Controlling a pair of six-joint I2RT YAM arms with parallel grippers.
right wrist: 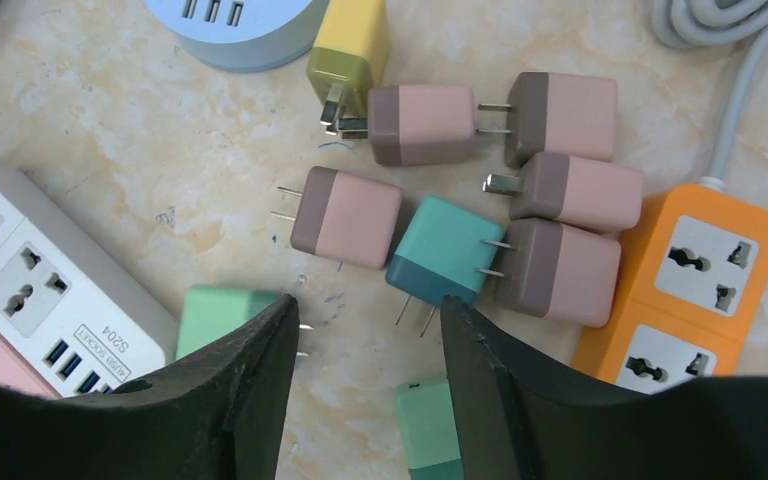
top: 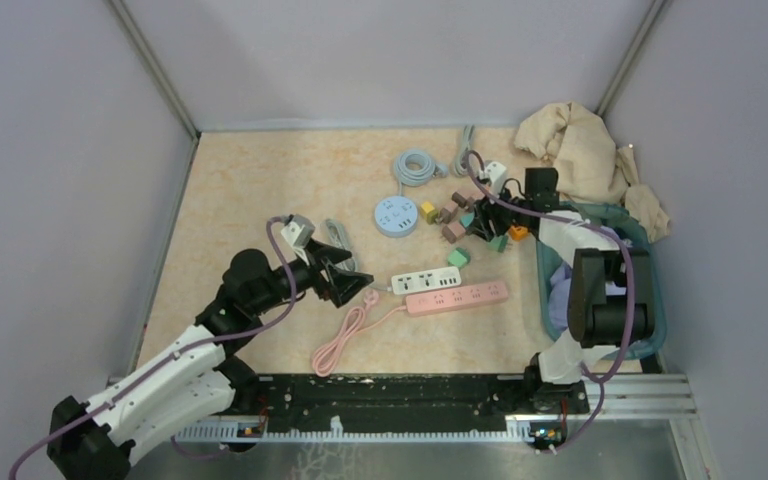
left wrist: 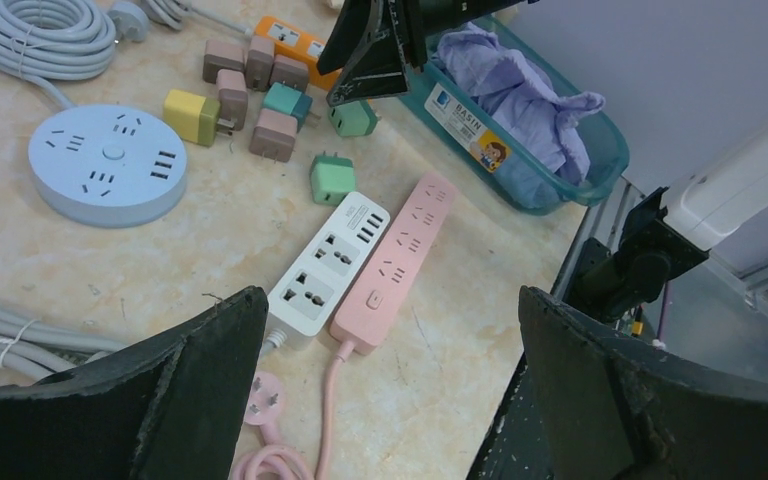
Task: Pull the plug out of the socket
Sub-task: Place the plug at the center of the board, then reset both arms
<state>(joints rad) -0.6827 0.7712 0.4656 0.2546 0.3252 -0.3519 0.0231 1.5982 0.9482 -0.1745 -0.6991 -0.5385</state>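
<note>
Hovering over the table (left wrist: 210, 235), the left claw (top: 357, 284) is seen spread to its widest, with nothing gripped. Under its gap the white strip (left wrist: 325, 262) and the pink strip (left wrist: 395, 262) are laid side by side, the white one nearer the left finger. Just past the white strip's far end from this claw, a green plug (left wrist: 332, 178) is found lying loose on the table, seated in no socket. Farther ahead and to the claw's left, a round socket (left wrist: 107, 163) is set flat.

The right claw (right wrist: 368, 310) is held tips-down over a pile of loose plugs, its jaws parted only partway and closed on nothing. Below its gap a second green plug (right wrist: 426, 425) is seen, close against the right finger; whether the two touch cannot be told. Just ahead of the tips a teal plug (right wrist: 445, 250) is lying, flanked by brown-and-pink plugs (right wrist: 347, 217), with a yellow plug (right wrist: 350, 50) farther ahead. To the right of this claw an orange strip (right wrist: 705, 275) is laid just beside the pile. Behind the claw, on its right, a basket (top: 657, 320) is placed.
</note>
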